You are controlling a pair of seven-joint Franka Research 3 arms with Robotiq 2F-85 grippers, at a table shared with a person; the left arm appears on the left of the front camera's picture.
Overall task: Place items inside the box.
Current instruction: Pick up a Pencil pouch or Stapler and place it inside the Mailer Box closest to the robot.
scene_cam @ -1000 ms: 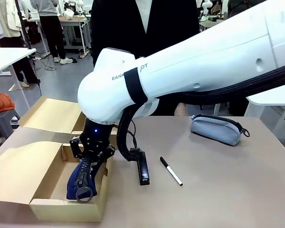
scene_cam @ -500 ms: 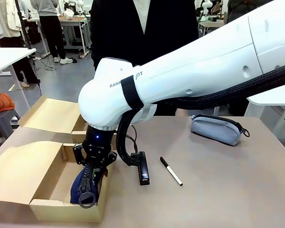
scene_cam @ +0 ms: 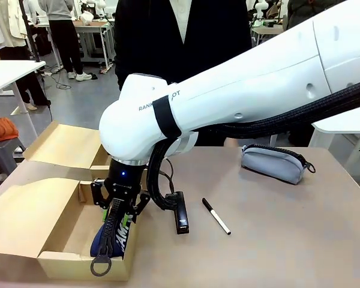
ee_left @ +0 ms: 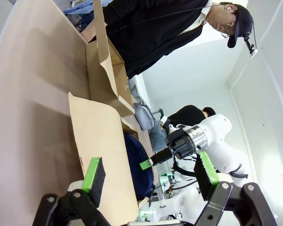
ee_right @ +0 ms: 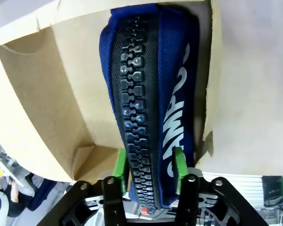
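We count two cardboard boxes (scene_cam: 66,264), open at the table's (scene_cam: 288,240) left end, and one navy pouch (scene_cam: 111,240) standing steeply in the nearer one. The pouch leans on the box's right-hand wall, and its single pull ring (scene_cam: 100,265) hangs over the near rim. The right gripper (scene_cam: 115,219) reaches across from the right. In the right wrist view its two green pads (ee_right: 120,165) clamp the pouch's upper end, one on each side of the zipper, beside the white lettering. The left gripper (ee_left: 148,165) hangs with its two fingers spread wide and nothing between them, next to a box flap. Three things lie on the bare table outside the boxes: one black stapler (scene_cam: 181,215) just right of the boxes, one marker (scene_cam: 216,216) near it, and one grey pouch (scene_cam: 273,162) farther right. One person (scene_cam: 168,36) stands at the far side.
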